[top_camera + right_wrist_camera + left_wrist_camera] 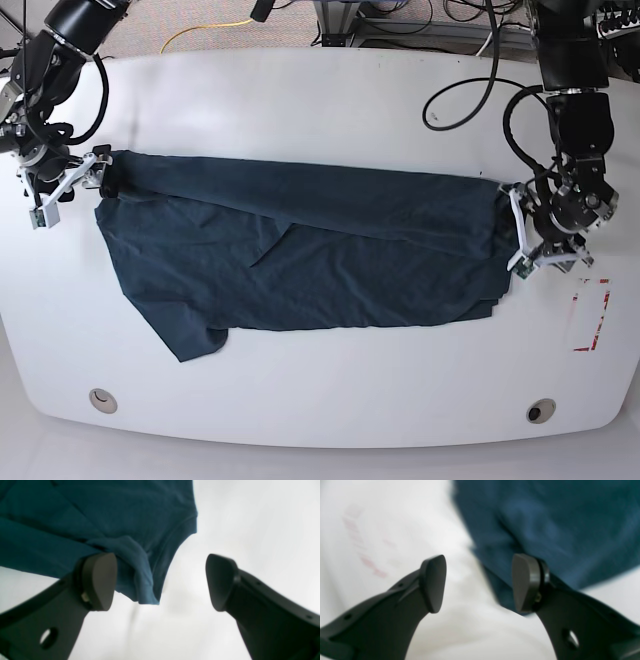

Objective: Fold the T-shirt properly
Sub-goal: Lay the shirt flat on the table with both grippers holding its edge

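Observation:
The dark navy T-shirt (pixel 300 250) lies spread across the white table (pixel 320 100), folded over along its length, with a sleeve sticking out at the front left. My right gripper (pixel 100 178) hovers at the shirt's left end. It is open in the right wrist view (pixel 160 582), and a hemmed corner of the T-shirt (pixel 100 510) lies loose between its pads. My left gripper (pixel 517 232) stands at the shirt's right end. It too is open (pixel 480 583), just off the blurred edge of the T-shirt (pixel 545 517), with nothing gripped.
Red tape marks (pixel 590 315) sit on the table right of the shirt and appear as faint red marks (pixel 370 565) in the left wrist view. Two round holes (pixel 102 400) (pixel 541 411) lie near the front edge. Black cables (pixel 470 90) loop over the back right.

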